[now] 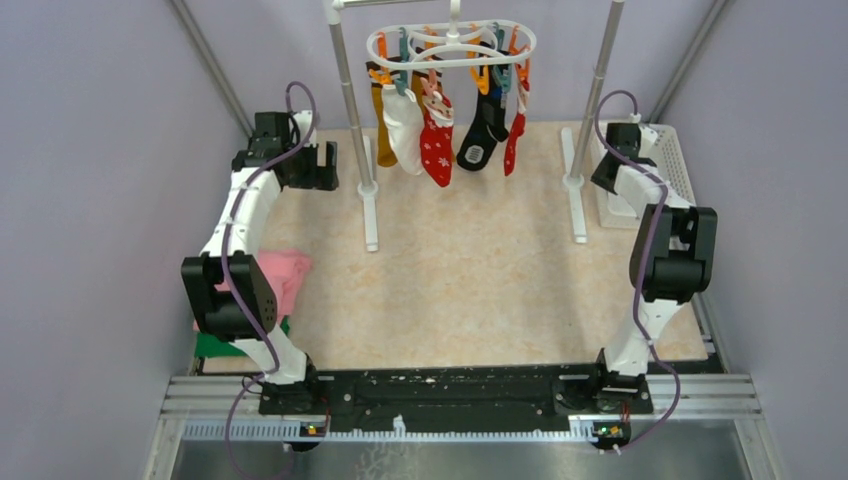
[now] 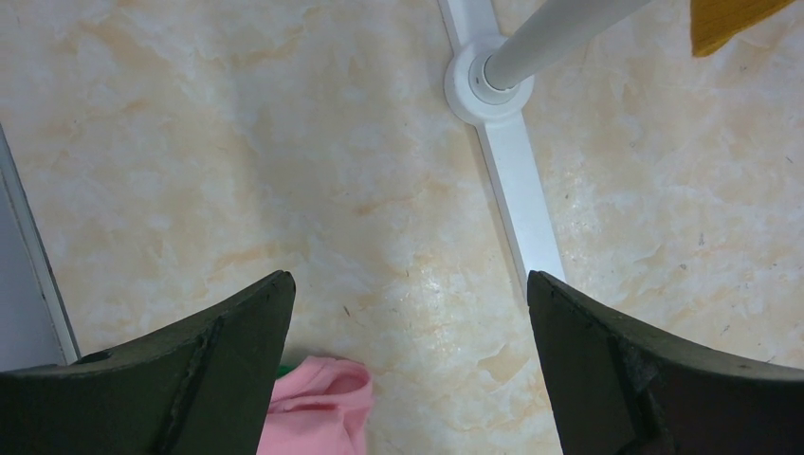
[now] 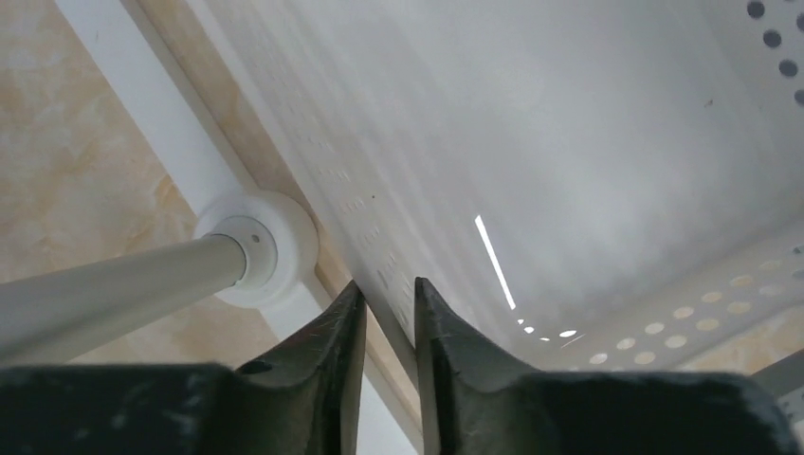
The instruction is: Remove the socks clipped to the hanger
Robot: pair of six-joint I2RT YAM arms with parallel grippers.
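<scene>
The white oval hanger (image 1: 450, 40) hangs from the rack's top bar at the back, with orange and teal clips. At least six socks hang from it: two mustard-orange (image 1: 385, 135), white (image 1: 405, 130), red with snowflakes (image 1: 437, 150), black with white markings (image 1: 482, 135) and plain red (image 1: 514, 140). My left gripper (image 1: 320, 165) is left of the socks and lower, pointing down at the table; its wrist view shows it (image 2: 408, 284) open and empty, with a mustard sock's tip (image 2: 730, 19) at the top right. My right gripper (image 1: 610, 172) is closing on the basket's wall.
The white rack's poles (image 1: 352, 110) (image 1: 597, 90) stand on long feet (image 2: 512, 180) (image 3: 275, 237) either side of the socks. A white mesh basket (image 1: 675, 160) (image 3: 569, 142) sits at the right. A pink and green folded cloth (image 1: 285, 275) (image 2: 318, 408) lies at the left.
</scene>
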